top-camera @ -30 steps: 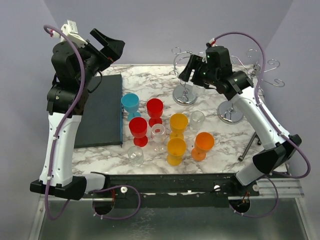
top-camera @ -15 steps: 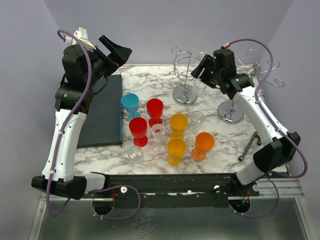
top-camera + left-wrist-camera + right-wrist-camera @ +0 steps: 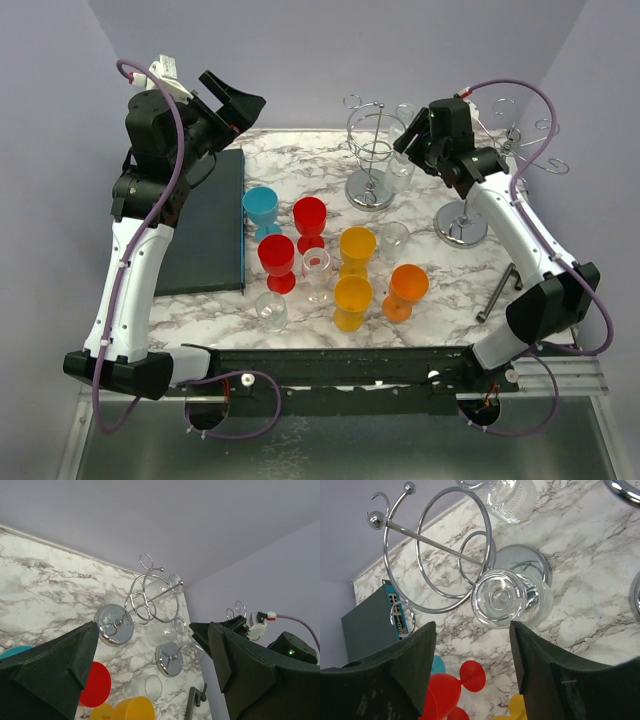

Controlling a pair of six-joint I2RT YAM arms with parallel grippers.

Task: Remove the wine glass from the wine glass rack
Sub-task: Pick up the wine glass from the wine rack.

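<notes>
A chrome wine glass rack [image 3: 370, 150] stands at the back of the marble table. A clear wine glass [image 3: 398, 172] hangs upside down from its right side. In the right wrist view the glass's round foot [image 3: 499, 599] faces the camera, hung in the rack's rings [image 3: 455, 555], just beyond my fingertips. My right gripper [image 3: 413, 135] [image 3: 472, 655] is open and empty, close to the glass. A second clear glass [image 3: 512, 497] hangs farther back. My left gripper [image 3: 238, 105] [image 3: 145, 630] is open and empty, raised high at the back left, looking at the rack [image 3: 150, 595].
A second chrome rack [image 3: 460, 225] stands at the right. Teal [image 3: 261, 207], red [image 3: 310, 218], yellow [image 3: 358, 247] and orange [image 3: 406, 288] cups and clear glasses [image 3: 317, 268] stand mid-table. A dark board [image 3: 205, 220] lies at the left. A metal tool [image 3: 497, 290] lies at the right.
My right gripper has moved right and back, from in front of the rack to its right side by the hanging glass. My left arm swung slightly right, then held still.
</notes>
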